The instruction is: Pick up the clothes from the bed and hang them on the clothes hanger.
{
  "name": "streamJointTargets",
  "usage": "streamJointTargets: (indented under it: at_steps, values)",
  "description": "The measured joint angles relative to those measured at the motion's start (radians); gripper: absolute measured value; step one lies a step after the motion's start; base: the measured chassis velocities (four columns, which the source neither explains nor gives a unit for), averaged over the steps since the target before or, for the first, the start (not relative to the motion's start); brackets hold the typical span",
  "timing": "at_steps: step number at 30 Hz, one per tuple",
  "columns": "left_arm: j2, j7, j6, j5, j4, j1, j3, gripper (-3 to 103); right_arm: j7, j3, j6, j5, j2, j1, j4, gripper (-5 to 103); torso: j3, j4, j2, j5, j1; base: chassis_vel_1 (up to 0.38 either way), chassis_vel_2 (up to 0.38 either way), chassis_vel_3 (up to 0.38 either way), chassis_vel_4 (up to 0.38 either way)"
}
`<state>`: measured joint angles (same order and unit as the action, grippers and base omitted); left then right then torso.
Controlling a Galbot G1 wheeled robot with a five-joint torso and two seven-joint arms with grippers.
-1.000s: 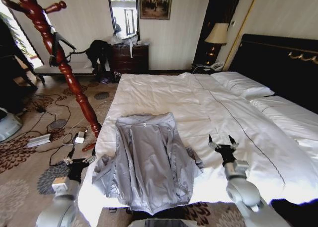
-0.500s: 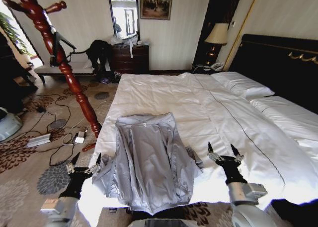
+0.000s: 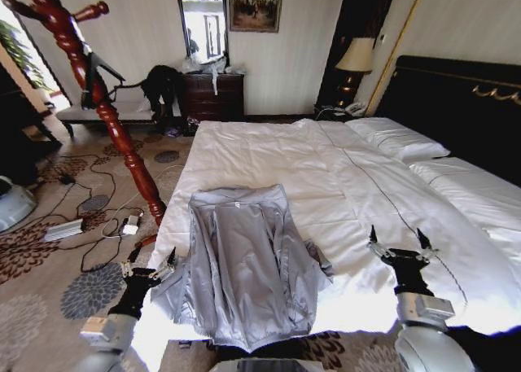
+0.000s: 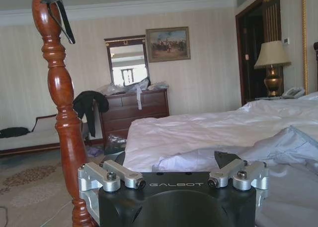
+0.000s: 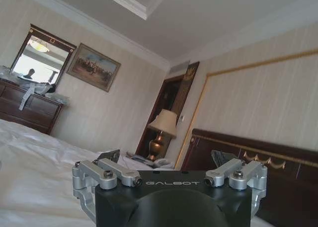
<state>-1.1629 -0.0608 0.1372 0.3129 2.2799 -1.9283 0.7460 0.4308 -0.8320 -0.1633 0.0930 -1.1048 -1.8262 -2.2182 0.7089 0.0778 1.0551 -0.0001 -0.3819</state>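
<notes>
Both your grippers sit low at the near bed edge, fingers spread, holding nothing: left gripper [image 3: 149, 264] just beside the jacket's left sleeve, right gripper [image 3: 400, 247] over bare duvet, well apart from the jacket. Grey jacket [image 3: 240, 258] lies flat on the bed [image 3: 269, 156] near the foot. Hanger [image 3: 94, 72] hangs on the red wooden coat stand [image 3: 114, 124], farther left.

"GALBOT" in pale capitals on the black housing of the left end effector [image 4: 175, 160], just behind its fingers; same "GALBOT" lettering on the right end effector [image 5: 166, 158]. Nothing else legible.
</notes>
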Motion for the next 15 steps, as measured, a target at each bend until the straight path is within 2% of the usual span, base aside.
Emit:
streamJointTargets:
  at_steps: [1,5,6,7,10,12,14,15]
  values:
    - [0.000,0.000,0.000,0.000,0.000,0.000,0.000,100,0.000,0.000,0.000,0.000,0.000,0.000,0.000,100,0.000,0.0000,0.000,0.0000,0.000,0.000,0.000,0.000,0.000]
    - [0.001,-0.010,-0.003,-0.032,-0.004,0.008,-0.017,100,0.020,-0.010,-0.072,-0.137,0.004,0.030,0.082,100,0.000,0.0001,0.000,0.0001,0.000,0.000,0.000,0.000,0.000]
    - [0.001,-0.010,-0.003,-0.032,-0.004,0.008,-0.017,100,0.020,-0.010,-0.072,-0.137,0.004,0.030,0.082,100,0.000,0.0001,0.000,0.0001,0.000,0.000,0.000,0.000,0.000]
    - [-0.001,-0.016,-0.006,-0.042,-0.005,0.013,-0.031,100,0.020,-0.011,-0.102,-0.193,-0.011,0.042,0.118,100,0.000,-0.0002,0.000,0.0001,0.000,0.000,0.000,0.000,0.000]
    - [-0.005,-0.021,-0.010,-0.050,-0.002,0.017,-0.047,100,0.021,0.003,-0.098,-0.165,-0.037,0.039,0.122,100,0.000,0.0000,0.000,0.0001,0.000,0.000,0.000,0.000,0.000]
    - [-0.013,-0.031,-0.021,-0.059,0.010,0.023,-0.085,100,0.011,0.044,-0.046,-0.043,-0.093,0.011,0.079,100,0.000,0.0003,0.000,0.0001,0.000,0.000,0.000,0.000,0.000]
    - [-0.011,-0.033,-0.022,-0.063,0.011,0.023,-0.092,100,0.004,0.052,-0.033,-0.015,-0.104,0.005,0.066,100,0.000,0.0003,0.000,-0.0003,0.000,0.000,0.000,0.000,0.000]
    - [-0.001,-0.035,-0.025,-0.074,0.014,0.025,-0.103,100,-0.025,0.076,0.001,0.049,-0.132,-0.006,0.033,100,0.000,0.0004,0.000,-0.0001,0.000,0.000,0.000,0.000,0.000]
